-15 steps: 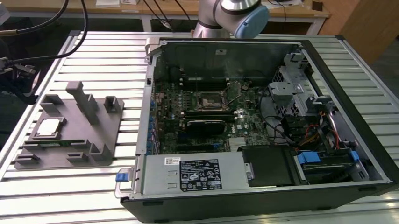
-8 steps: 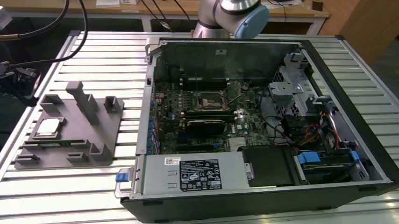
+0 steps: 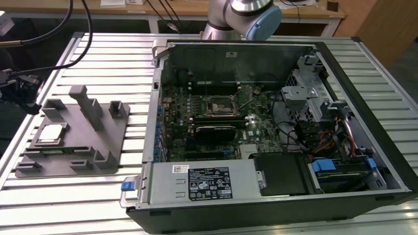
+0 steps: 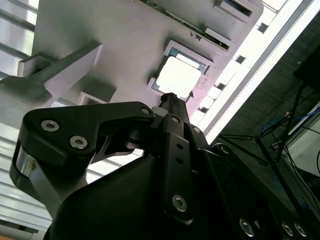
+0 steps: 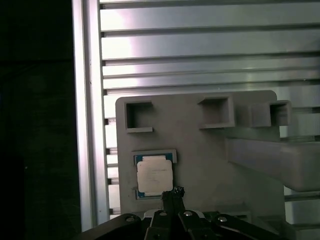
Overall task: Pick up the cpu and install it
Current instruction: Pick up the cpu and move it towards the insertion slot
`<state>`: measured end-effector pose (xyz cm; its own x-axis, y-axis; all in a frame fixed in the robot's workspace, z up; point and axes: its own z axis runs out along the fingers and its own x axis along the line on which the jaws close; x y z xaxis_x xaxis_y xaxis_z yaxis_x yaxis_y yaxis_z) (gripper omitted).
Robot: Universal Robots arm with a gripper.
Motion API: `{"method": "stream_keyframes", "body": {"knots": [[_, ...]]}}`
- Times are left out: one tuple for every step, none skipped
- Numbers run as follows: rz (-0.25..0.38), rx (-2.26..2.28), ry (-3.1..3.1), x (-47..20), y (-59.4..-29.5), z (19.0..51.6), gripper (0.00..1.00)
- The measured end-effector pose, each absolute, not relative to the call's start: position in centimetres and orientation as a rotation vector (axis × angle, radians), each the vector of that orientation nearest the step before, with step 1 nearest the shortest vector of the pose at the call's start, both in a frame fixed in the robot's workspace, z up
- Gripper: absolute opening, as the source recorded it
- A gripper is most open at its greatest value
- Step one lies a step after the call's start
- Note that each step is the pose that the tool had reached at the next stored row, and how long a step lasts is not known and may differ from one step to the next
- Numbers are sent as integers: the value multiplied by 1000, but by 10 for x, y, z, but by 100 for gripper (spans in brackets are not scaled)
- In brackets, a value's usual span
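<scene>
The cpu (image 3: 51, 133), a small silver square chip, lies flat in a recess of the grey tray (image 3: 98, 142) at the exterior view's left. In both wrist views the cpu (image 5: 155, 175) (image 4: 178, 76) sits just past my fingertips. My gripper (image 5: 172, 192) hovers above the tray (image 5: 200, 145), its narrow black fingers pressed together with nothing between them, their tip beside the chip's edge. In the exterior view the gripper (image 3: 29, 103) is a dark shape with cables at the left edge, above the tray's far corner.
An open computer case (image 3: 274, 132) lies on the slatted metal table (image 3: 117, 54), its motherboard socket (image 3: 219, 105) exposed. Upright grey blocks (image 3: 88, 107) rise from the tray beside the chip. The table's edge (image 5: 87, 125) runs close by the tray.
</scene>
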<state>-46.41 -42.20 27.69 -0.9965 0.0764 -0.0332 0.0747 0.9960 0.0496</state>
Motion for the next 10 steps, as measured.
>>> {"method": "stream_keyframes", "body": {"knots": [[75,118,3103,-464,-422,276,11],[75,117,3103,-464,-422,276,11],[75,118,3103,-464,-422,275,11],[75,117,3104,-464,-423,274,11],[75,117,3104,-465,-423,274,11],[75,117,3104,-465,-423,273,11],[75,117,3103,-465,-423,272,11],[75,117,3103,-465,-423,272,11],[75,117,3103,-465,-423,271,11],[75,117,3103,-465,-423,270,11]]}}
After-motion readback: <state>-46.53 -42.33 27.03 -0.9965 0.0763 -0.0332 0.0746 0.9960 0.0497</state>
